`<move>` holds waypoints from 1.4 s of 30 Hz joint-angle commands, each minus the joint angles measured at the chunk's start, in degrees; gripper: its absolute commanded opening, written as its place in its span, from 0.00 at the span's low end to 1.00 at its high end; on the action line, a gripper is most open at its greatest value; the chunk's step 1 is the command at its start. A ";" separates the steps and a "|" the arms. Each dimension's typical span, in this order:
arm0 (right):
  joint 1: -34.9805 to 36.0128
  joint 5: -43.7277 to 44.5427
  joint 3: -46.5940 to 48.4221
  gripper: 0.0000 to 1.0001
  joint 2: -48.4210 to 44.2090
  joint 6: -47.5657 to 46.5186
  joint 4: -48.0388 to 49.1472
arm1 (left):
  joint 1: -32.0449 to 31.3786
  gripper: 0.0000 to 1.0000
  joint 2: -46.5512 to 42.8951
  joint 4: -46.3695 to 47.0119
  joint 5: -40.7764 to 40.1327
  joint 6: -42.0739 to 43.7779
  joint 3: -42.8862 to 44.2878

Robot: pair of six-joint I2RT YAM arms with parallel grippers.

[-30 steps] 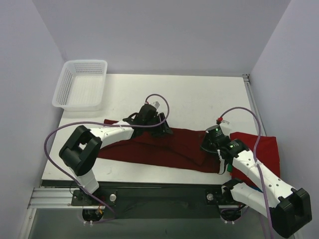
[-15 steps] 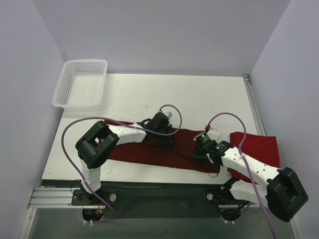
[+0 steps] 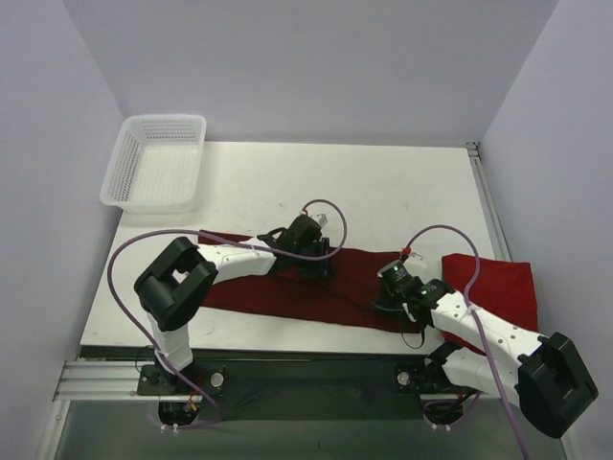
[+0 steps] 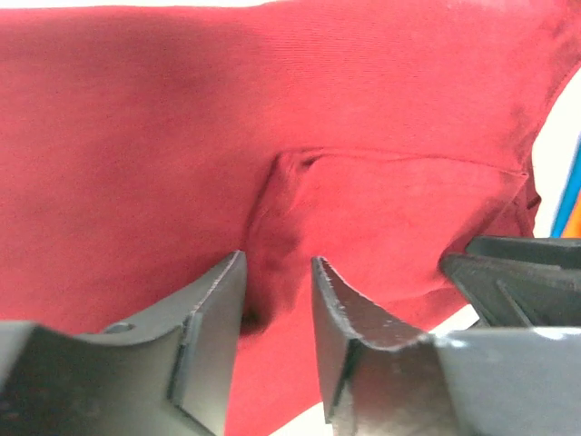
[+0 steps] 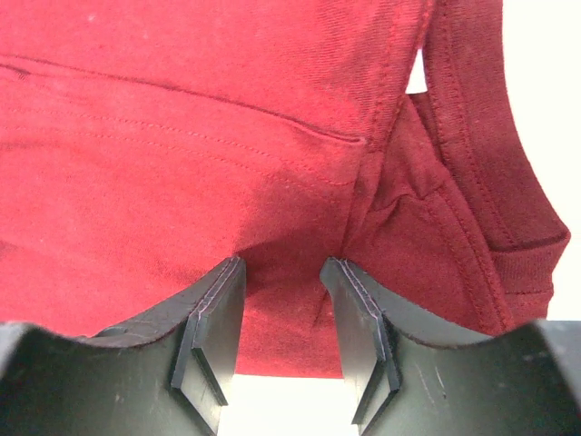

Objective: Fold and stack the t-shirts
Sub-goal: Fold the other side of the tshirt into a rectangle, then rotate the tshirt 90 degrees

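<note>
Shirts: maroon shirt (image 3: 335, 287) lies in long strip across table (image 3: 383, 182); red shirt (image 3: 503, 287) near its right end.
Right gripper (image 5: 283, 263) is open over maroon cloth; left gripper (image 4: 277, 263) straddles 1 crease, grip cannot be told.

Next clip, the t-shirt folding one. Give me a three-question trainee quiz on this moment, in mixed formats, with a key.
1. Multiple choice: where on the table does the brighter red shirt lie?
A) far left corner
B) near right side
C) between the two arm bases

2. True or false: the left gripper and the right gripper are both down on the brighter red shirt.

3. Short answer: at which corner of the table does the white mesh basket sit?

Key
1. B
2. False. Both are down on the dark maroon shirt, the left near its middle and the right near its right end.
3. The far left corner.
</note>
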 commanded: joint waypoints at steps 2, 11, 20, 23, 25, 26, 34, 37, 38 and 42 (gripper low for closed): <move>-2.69 -0.29 0.51 0.43 0.08 -0.83 -3.33 | 1.78 0.48 -9.23 -8.78 -7.75 2.64 1.05; -10.51 -3.63 8.84 0.43 8.24 -5.93 -2.10 | 1.43 0.36 -17.51 -14.08 -15.42 2.20 -10.45; -13.95 -5.56 23.17 0.43 25.91 -9.54 -1.57 | -3.31 0.32 -12.59 -15.48 -23.51 0.09 -15.57; -14.04 -6.53 27.75 0.42 31.10 -10.59 -2.10 | -5.07 0.32 -12.68 -15.31 -23.95 -0.79 -16.18; -13.95 -6.54 29.07 0.40 32.33 -10.77 -3.24 | -5.16 0.32 -12.68 -15.22 -23.60 -1.41 -16.45; -14.04 -6.45 28.73 0.40 31.90 -10.77 -3.33 | -5.25 0.32 -12.68 -14.96 -22.99 -1.67 -16.53; -13.42 -4.69 18.54 0.41 16.02 -8.14 -4.65 | -4.90 0.33 -12.76 -14.52 -21.06 -0.53 -16.01; -13.16 -2.42 15.02 0.43 10.39 -6.65 -6.23 | -4.72 0.33 -13.73 -13.99 -20.44 -0.27 -15.75; -13.07 -2.14 14.23 0.46 9.32 -6.47 -6.32 | -4.72 0.33 -13.82 -13.82 -20.26 -0.09 -15.66; -12.63 -1.52 11.76 0.47 6.41 -4.62 -7.28 | -4.55 0.33 -14.08 -14.25 -19.56 0.26 -14.43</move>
